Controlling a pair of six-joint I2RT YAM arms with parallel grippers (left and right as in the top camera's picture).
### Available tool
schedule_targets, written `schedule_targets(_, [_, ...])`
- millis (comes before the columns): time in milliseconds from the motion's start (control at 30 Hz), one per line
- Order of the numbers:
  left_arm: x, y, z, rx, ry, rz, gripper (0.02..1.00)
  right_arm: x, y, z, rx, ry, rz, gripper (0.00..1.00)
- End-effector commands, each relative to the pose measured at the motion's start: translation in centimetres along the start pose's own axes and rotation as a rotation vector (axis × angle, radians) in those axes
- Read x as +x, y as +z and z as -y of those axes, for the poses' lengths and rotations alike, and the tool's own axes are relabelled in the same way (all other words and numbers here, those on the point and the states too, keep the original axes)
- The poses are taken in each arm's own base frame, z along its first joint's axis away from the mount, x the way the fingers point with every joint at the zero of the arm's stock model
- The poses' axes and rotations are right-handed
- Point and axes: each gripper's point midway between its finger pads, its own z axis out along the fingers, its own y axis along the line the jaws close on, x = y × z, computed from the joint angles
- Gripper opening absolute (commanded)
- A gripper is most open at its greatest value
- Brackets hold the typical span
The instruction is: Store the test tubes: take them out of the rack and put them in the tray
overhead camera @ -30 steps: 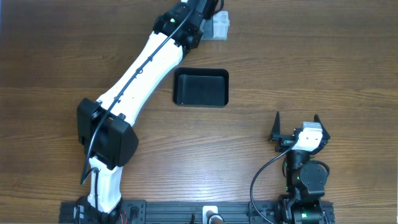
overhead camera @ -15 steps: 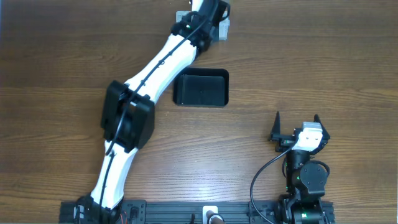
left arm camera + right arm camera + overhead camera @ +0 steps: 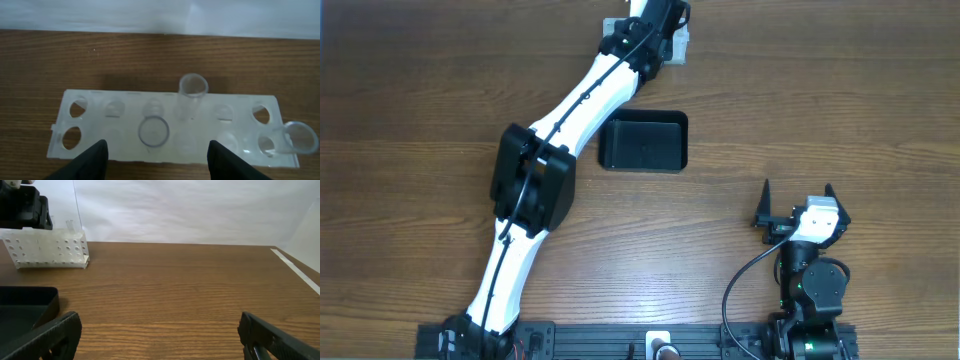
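Observation:
A clear plastic rack (image 3: pixel 120 107) stands at the table's far edge; in the top view a corner of the rack (image 3: pixel 679 46) pokes out from under the left arm. Three clear test tubes stand in it: one (image 3: pixel 153 132) seen end-on between my fingers, one (image 3: pixel 192 93) in the row behind, one (image 3: pixel 299 138) at the rack's end. My left gripper (image 3: pixel 156 162) hovers open just above the rack, holding nothing. The black tray (image 3: pixel 643 141) lies empty mid-table. My right gripper (image 3: pixel 798 187) rests open near its base, far from both.
The right wrist view shows the rack (image 3: pixel 47 250) beside the left arm's black wrist (image 3: pixel 25 210), with a corner of the tray (image 3: pixel 25 305) nearer. Bare wooden table spreads between the tray and the right arm. A white wall rises behind the rack.
The left arm has swung its elbow up and to the right, bringing its gripper over the rack. The right arm has not moved.

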Motion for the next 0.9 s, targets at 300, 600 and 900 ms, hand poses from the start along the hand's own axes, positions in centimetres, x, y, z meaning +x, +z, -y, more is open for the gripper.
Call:
schedule_targets(300, [-1.7, 1.1, -0.9, -0.012, -0.029, 0.057, 0.614, 0.2, 0.0, 0.1, 0.001, 0.000, 0.001, 0.991])
schedule_targets(600, [-1.6, 1.4, -0.8, -0.011, -0.031, 0.059, 0.457, 0.2, 0.0, 0.1, 0.001, 0.001, 0.001, 0.991])
schedule_targets(900, [-1.8, 1.5, -0.6, -0.002, -0.036, 0.071, 0.292, 0.2, 0.0, 0.1, 0.001, 0.001, 0.001, 0.991])
